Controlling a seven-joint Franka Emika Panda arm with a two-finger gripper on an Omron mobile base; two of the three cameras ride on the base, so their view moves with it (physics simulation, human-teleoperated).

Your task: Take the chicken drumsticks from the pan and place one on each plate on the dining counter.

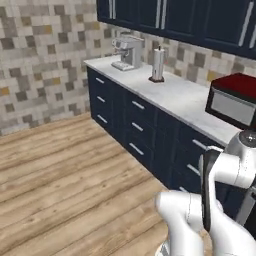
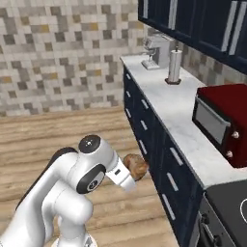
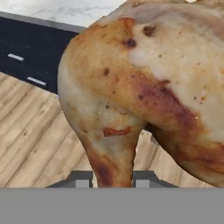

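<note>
While the chicken drumstick [image 3: 144, 87] rides pinched in the tool [image 3: 111, 177] — jaws narrowed on its lower end, held above the wooden floor [image 1: 65, 165] just left of the navy cabinets [image 2: 159, 159] — I judge the carry wants a steady, level hand so the lumpy meat doesn't slip. Open floor lies left and far; the counter [image 2: 183, 116] edge and red oven [image 2: 222, 123] crowd the right — swing away from them.

Home kitchen showing: navy drawer cabinets [image 1: 135, 131] running under white marble counter [image 1: 175, 95], coffee machine [image 1: 127, 51] and paper towel roll [image 1: 158, 64] sitting on it, red toaster oven [image 2: 223, 121], mosaic tile wall [image 1: 45, 55], wood floor [image 1: 65, 185].
</note>
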